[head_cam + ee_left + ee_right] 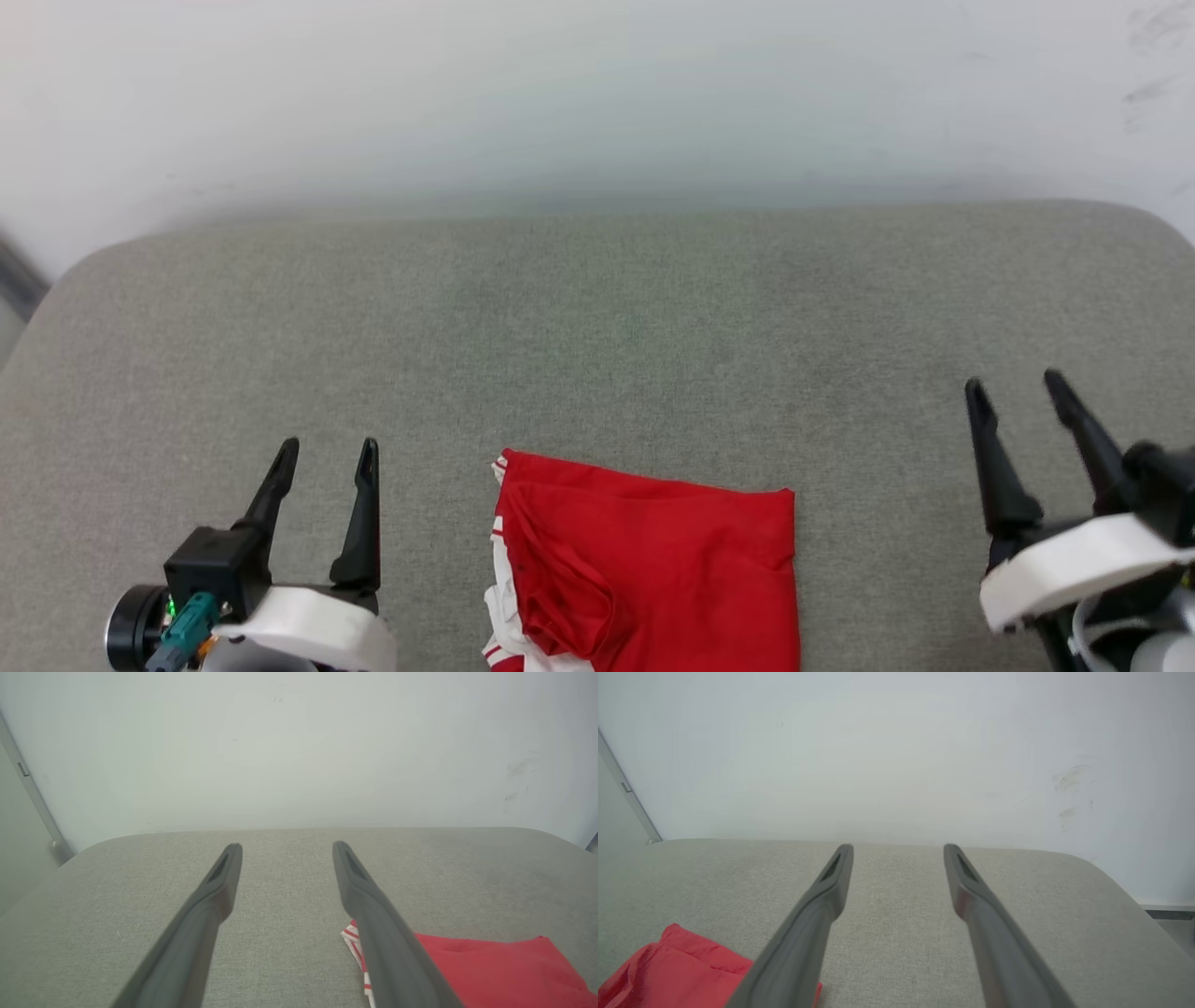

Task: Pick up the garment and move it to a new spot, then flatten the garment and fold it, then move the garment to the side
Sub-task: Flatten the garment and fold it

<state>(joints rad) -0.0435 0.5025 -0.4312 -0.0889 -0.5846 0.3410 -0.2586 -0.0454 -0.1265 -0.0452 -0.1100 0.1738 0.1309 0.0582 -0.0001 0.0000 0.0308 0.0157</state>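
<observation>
Both grippers, left gripper (327, 455) and right gripper (1016, 385), gape empty, with the folded garment (653, 569) lying between them.

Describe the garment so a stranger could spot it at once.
A grey padded surface stands against a white wall. On its near side, between the left gripper and the right gripper, lies the garment, folded into a rectangle. Bright red with white striped trim at its left edge, it is the only red thing there.
</observation>
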